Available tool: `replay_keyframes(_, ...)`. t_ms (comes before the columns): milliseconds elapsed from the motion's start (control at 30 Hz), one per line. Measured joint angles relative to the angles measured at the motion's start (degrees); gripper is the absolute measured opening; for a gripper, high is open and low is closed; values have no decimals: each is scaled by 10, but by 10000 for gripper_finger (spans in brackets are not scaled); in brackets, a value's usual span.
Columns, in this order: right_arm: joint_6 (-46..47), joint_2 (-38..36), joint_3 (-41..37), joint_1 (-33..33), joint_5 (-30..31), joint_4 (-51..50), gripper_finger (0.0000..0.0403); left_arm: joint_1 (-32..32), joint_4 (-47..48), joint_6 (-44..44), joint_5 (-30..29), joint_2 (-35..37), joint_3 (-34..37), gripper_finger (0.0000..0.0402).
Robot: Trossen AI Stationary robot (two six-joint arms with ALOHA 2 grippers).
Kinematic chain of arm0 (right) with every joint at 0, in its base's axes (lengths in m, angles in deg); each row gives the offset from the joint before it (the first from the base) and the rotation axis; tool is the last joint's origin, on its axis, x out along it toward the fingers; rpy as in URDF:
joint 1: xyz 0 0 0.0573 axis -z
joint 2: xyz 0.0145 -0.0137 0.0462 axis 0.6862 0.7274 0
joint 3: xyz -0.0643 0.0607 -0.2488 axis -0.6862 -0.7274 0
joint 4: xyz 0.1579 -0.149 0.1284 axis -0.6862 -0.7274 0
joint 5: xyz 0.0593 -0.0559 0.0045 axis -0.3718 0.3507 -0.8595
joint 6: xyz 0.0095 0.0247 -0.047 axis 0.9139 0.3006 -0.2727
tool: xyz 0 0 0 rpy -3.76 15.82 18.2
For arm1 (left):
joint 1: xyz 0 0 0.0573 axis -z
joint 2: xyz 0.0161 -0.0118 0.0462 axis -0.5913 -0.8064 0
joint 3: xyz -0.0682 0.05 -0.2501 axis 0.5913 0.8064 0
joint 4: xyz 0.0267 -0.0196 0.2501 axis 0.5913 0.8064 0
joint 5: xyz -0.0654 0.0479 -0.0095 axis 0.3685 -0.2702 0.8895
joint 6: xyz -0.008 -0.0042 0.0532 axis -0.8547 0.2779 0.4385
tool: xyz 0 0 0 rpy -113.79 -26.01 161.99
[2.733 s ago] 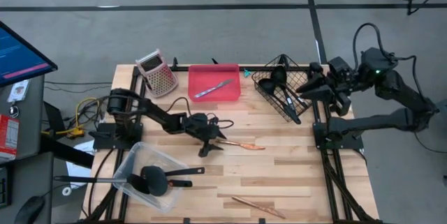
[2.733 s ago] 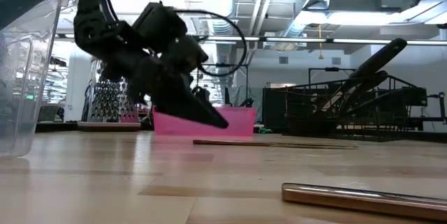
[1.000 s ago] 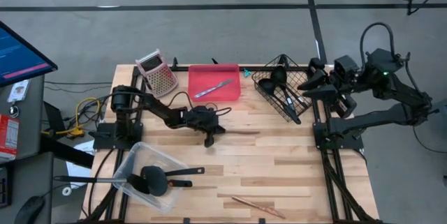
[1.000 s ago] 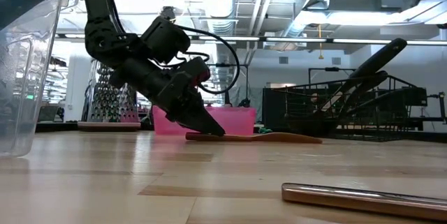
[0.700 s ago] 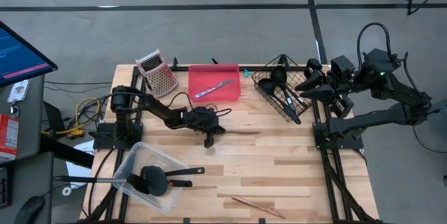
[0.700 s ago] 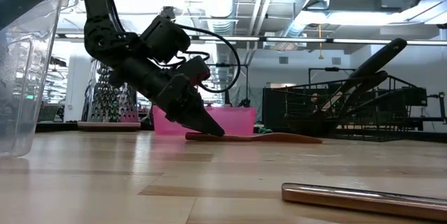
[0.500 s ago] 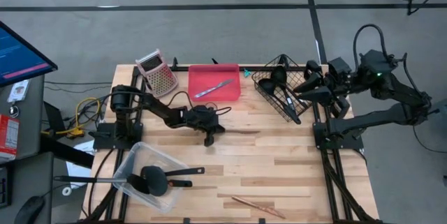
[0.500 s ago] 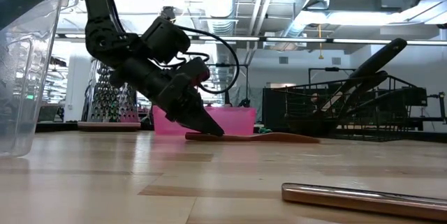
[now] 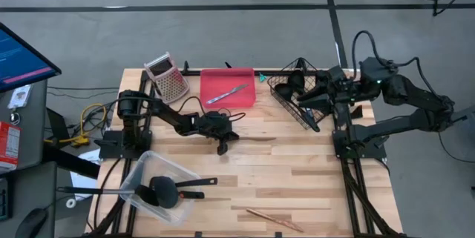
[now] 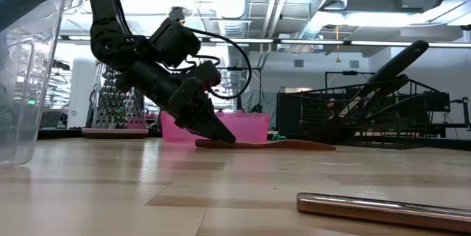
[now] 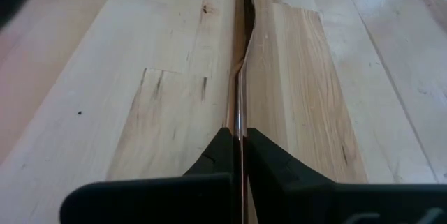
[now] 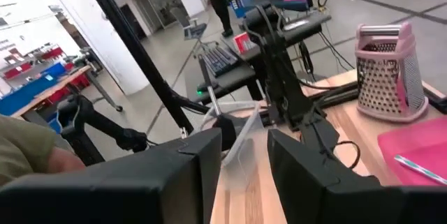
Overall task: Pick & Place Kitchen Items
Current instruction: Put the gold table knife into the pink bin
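A thin copper-coloured utensil (image 9: 256, 140) lies along the middle of the table, and my left gripper (image 9: 223, 146) is shut on its left end. At the back right stands a wire basket (image 9: 286, 93) with black utensils in it. My right gripper (image 9: 306, 101) hangs over that basket. Its fingers stand open in the right wrist view (image 12: 244, 165), with nothing between them. A silver knife (image 9: 226, 94) lies in the pink tray (image 9: 245, 75). Black utensils (image 9: 167, 191) lie in a clear tub (image 9: 137, 175) at the near left. My left gripper pinches the copper utensil's handle end (image 11: 239, 123) between its two fingers (image 11: 222, 147). The fingers slant down from the table's left and lie along the utensil. The utensil stretches away toward the right, low over the wood, with its far end (image 10: 324, 145) on the table.
A box grater with a pink top (image 9: 166, 77) stands at the back left beside the tray. A second copper piece (image 9: 274, 219) lies near the front edge. Bare wood stretches between the utensil and that piece.
My right gripper has gone toward the table's left, from beside the basket's right side to above the basket.
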Motion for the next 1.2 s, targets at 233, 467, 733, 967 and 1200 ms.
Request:
replay_keyframes(233, 0, 25, 0, 1, 20, -29, 118, 0, 0, 0, 0, 0, 0, 1)
replay_keyframes(467, -14, 72, 0, 1, 80, -109, 119, 0, 0, 0, 0, 0, 0, 1)
replay_keyframes(733, -39, 128, 0, 1, 135, -161, 159, 0, 0, 1, 0, 0, 0, 1)
replay_keyframes(967, -75, 175, 0, 0, 134, -178, 222, 0, -1, 1, 0, 0, 0, 1)
replay_keyframes(1200, -118, 233, 0, 0, 134, -210, 234, 0, -1, 2, 0, 0, 0, 1)
